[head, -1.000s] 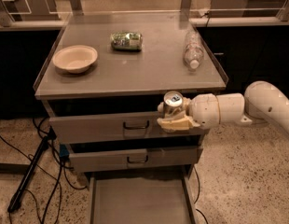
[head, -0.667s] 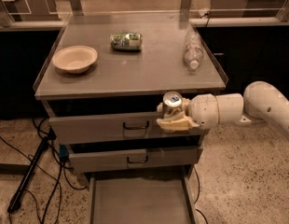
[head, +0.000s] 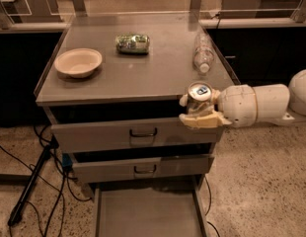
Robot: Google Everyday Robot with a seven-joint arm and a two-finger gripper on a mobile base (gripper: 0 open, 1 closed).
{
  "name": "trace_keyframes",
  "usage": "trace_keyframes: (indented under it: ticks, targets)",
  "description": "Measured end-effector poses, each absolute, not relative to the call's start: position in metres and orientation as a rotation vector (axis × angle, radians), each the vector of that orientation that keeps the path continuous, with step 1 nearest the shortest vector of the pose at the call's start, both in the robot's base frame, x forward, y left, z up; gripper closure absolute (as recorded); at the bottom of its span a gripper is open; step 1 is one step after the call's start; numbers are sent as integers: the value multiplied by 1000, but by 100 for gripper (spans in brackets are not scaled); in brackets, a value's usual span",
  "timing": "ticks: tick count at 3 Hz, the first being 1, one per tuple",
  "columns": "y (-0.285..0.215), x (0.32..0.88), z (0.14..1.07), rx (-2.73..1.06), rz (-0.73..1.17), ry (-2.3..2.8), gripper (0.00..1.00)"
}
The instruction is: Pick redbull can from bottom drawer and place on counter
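The redbull can (head: 199, 93), slim and silver with a blue tab area on its top, is held upright in my gripper (head: 197, 111), whose cream fingers are shut around it. The can hangs in front of the counter's (head: 143, 73) front right edge, at about counter height, level with the top drawer. My white arm (head: 256, 105) comes in from the right. Below, the bottom drawer (head: 148, 214) is pulled out, showing a bare grey floor.
On the counter lie a beige bowl (head: 78, 62) at the left, a crushed green can (head: 133, 43) at the back middle and a clear plastic bottle (head: 203, 53) on its side at the right. Two upper drawers (head: 138, 132) are closed. Cables and a black stand leg (head: 32, 181) cross the floor at left.
The can and my gripper have risen slightly, bringing the can's top about level with the counter's front edge.
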State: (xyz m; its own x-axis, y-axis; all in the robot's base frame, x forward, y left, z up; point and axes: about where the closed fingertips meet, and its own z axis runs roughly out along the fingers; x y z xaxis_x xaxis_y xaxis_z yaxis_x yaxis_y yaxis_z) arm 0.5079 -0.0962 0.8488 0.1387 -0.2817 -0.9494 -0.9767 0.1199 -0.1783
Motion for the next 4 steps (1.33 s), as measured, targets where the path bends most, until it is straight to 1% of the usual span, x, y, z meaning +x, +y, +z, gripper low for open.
trace_keyframes:
  ticks: [1, 3, 4]
  targets:
    - [-96, 509, 851, -1366, 851, 1343, 100]
    - [-94, 544, 880, -1350, 1032, 1281, 100]
    - [-94, 544, 879, -1350, 1033, 1282, 100]
